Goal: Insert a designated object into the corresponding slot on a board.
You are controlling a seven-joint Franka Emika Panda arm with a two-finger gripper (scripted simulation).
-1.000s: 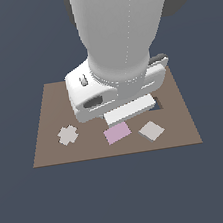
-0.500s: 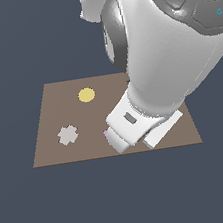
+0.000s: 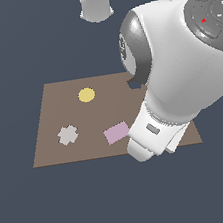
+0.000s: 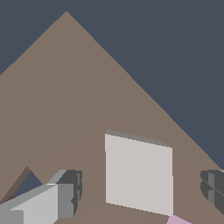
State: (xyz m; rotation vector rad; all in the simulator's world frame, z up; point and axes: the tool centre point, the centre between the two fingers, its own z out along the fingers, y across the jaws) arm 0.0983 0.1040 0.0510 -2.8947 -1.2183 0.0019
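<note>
My gripper (image 4: 140,192) stood wide open and held nothing; one finger (image 4: 61,199) showed at the lower left of the wrist frame, the other at the lower right edge, and the grey square block (image 4: 138,174) lay flat on the board (image 4: 65,87) between them, touching neither. It had no long axis to favour, so I judged a straight descent would bracket it. A dark cut-out (image 4: 27,186) showed at the lower left; whether it was the square slot I could not tell. In the exterior frame my arm hid the block; a yellow disc (image 3: 86,95), a grey cross (image 3: 68,135) and a pink rectangle (image 3: 116,132) lay on the board.
</note>
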